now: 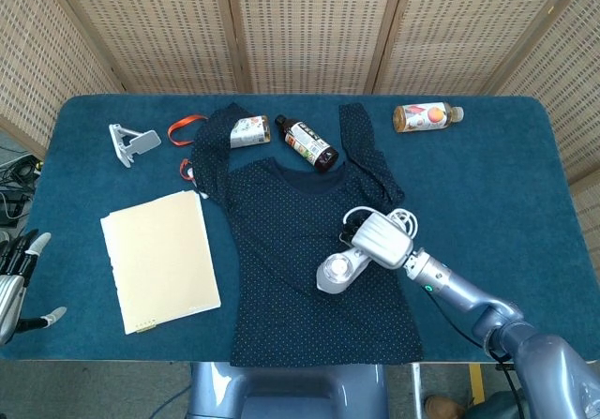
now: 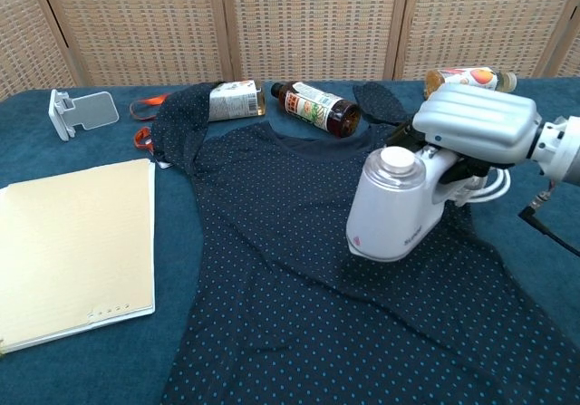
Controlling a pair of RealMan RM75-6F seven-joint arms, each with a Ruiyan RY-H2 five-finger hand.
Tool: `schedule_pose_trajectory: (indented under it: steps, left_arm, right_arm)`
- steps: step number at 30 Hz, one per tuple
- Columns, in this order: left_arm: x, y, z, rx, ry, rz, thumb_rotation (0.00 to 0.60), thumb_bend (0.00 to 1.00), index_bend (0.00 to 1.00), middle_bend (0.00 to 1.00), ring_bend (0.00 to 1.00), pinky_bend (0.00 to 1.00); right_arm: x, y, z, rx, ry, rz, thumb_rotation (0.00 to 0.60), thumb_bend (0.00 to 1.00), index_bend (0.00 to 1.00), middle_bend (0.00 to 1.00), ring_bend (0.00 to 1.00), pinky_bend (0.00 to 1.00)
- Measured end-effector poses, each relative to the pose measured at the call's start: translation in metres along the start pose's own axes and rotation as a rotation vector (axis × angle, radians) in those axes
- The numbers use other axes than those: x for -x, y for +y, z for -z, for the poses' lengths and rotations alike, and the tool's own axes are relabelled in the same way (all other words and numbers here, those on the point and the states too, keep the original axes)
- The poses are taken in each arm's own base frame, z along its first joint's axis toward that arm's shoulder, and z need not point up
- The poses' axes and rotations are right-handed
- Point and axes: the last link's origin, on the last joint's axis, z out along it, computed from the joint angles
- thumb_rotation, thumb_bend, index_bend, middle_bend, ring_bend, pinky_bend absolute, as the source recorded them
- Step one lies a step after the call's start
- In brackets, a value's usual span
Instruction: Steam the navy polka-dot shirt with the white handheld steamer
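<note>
The navy polka-dot shirt (image 1: 300, 241) (image 2: 299, 269) lies spread flat on the blue table, neck toward the far edge. My right hand (image 1: 382, 237) (image 2: 473, 127) grips the handle of the white handheld steamer (image 1: 339, 269) (image 2: 391, 206), its head resting over the shirt's middle right. A white cord (image 1: 405, 220) loops beside the hand. My left hand (image 1: 17, 283) hangs off the table's left edge, holding nothing, fingers apart.
A cream notebook (image 1: 159, 260) lies left of the shirt. Two bottles (image 1: 307, 142) (image 1: 249, 131) lie at the collar, an orange drink bottle (image 1: 427, 116) at far right. A grey stand (image 1: 131, 143) and an orange strap (image 1: 184, 128) are at far left.
</note>
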Motion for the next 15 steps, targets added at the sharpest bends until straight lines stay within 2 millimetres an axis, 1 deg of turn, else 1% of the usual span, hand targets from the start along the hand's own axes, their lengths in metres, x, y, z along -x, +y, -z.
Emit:
schedule_pose_trajectory:
  steps: [3,5,7,11,15]
  left_arm:
    - [-0.001,-0.003,0.000,-0.005,0.002,0.006,0.600,0.00,0.00,0.00,0.00,0.00]
    - [-0.002,-0.004,0.000,-0.008,0.003,0.009,0.600,0.00,0.00,0.00,0.00,0.00]
    - [-0.003,-0.005,0.000,-0.009,0.004,0.013,0.600,0.00,0.00,0.00,0.00,0.00]
    - [-0.003,-0.006,-0.001,-0.008,-0.001,0.013,0.600,0.00,0.00,0.00,0.00,0.00]
    - [-0.002,-0.005,-0.003,-0.005,-0.008,0.010,0.600,0.00,0.00,0.00,0.00,0.00]
  right_arm:
    - [-0.003,0.013,-0.010,0.077,-0.010,0.013,0.600,1.00,0.82,0.63,0.65,0.94]
    - [-0.005,0.025,-0.015,0.143,-0.014,0.020,0.600,1.00,0.81,0.63,0.65,0.94]
    - [-0.007,0.037,-0.016,0.202,-0.017,0.025,0.600,1.00,0.81,0.63,0.65,0.94]
    - [-0.010,0.072,-0.007,0.347,-0.035,0.047,0.600,1.00,0.81,0.63,0.65,0.94]
    - [-0.012,0.094,0.009,0.417,-0.063,0.087,0.600,1.00,0.81,0.63,0.65,0.94]
